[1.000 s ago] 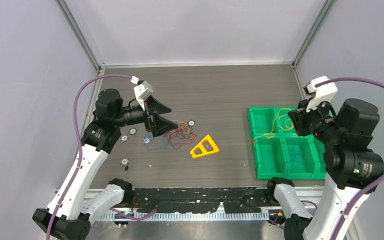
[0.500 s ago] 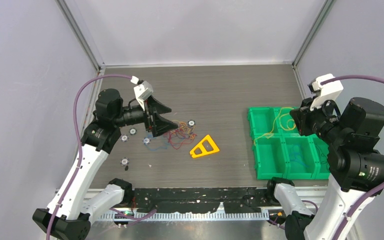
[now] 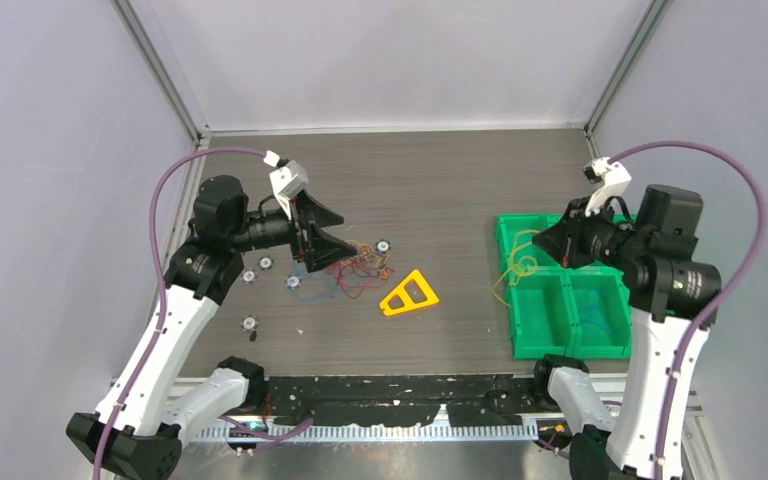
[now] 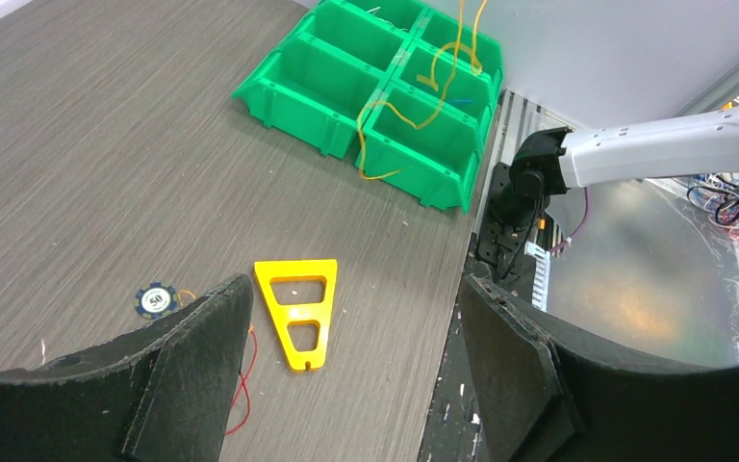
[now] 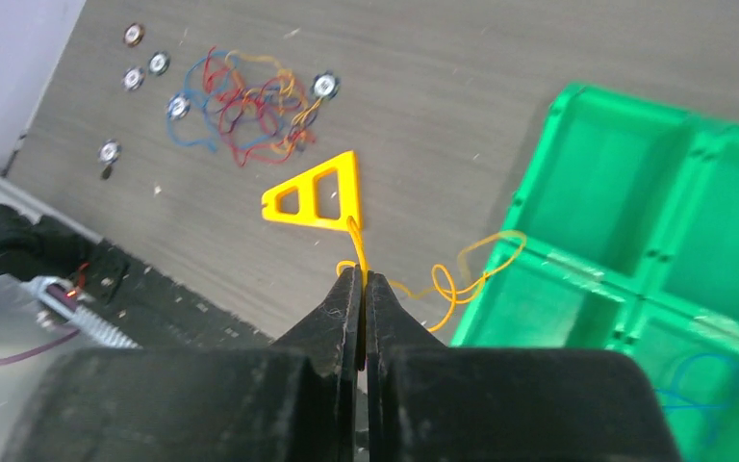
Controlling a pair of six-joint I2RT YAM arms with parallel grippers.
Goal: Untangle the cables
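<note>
The cables lie in a tangle (image 3: 352,270) of red, orange and blue wires on the table left of centre, also seen in the right wrist view (image 5: 245,106). My left gripper (image 3: 348,237) hovers well above that tangle, open and holding nothing (image 4: 356,289); a red wire (image 4: 245,385) shows beside its left finger. My right gripper (image 3: 543,240) is shut on a yellow cable (image 3: 513,270) at the left edge of the green bins. The cable leaves the fingertips (image 5: 361,274) and loops (image 5: 462,274) over the bin wall.
A block of green bins (image 3: 560,345) stands at the right; one near bin holds a blue wire (image 3: 595,315). A yellow plastic triangle (image 3: 408,294) lies between tangle and bins. Small round discs (image 3: 265,263) are scattered around the tangle. The table's front edge has a black rail (image 3: 410,385).
My right arm has swung left and lower, carrying the yellow cable from above the bins out over their left edge. The left arm has not moved.
</note>
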